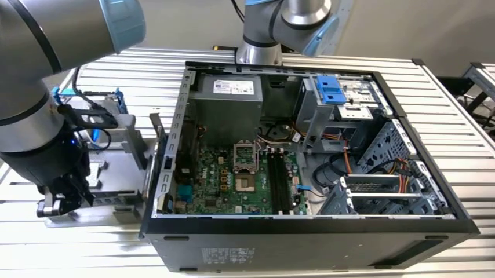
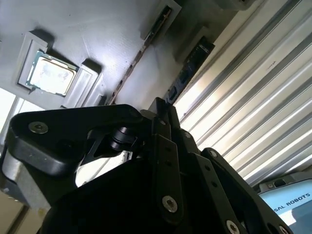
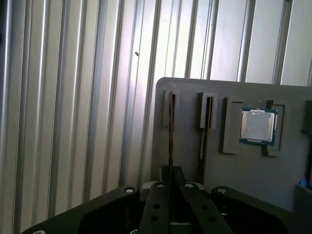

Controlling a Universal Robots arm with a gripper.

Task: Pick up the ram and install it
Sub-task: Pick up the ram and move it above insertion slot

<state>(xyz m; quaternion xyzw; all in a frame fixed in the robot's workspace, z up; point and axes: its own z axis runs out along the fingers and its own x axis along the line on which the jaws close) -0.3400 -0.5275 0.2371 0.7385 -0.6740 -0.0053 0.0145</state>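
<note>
The ram (image 3: 171, 129) is held on edge in my gripper, just above its slot in the grey holder tray (image 3: 229, 165), seen as a thin dark strip. In the second wrist view the ram (image 2: 139, 56) runs above the same tray (image 2: 97, 34). My gripper (image 3: 171, 170) sits at the ram's near end, its fingers drawn together on the strip. In the exterior view the gripper (image 1: 60, 200) hangs low over the tray (image 1: 116, 194), at the exterior view's left of the open computer case (image 1: 309, 226). The black memory slots (image 1: 279, 179) lie on the green motherboard (image 1: 220, 179).
A second dark stick (image 3: 204, 126) sits in the neighbouring tray slot, and a square silver processor (image 3: 258, 126) lies in a recess beside it. The case holds a power supply (image 1: 228, 98), cables and a drive cage (image 1: 386, 191). Everything stands on a ribbed metal table (image 1: 464, 116).
</note>
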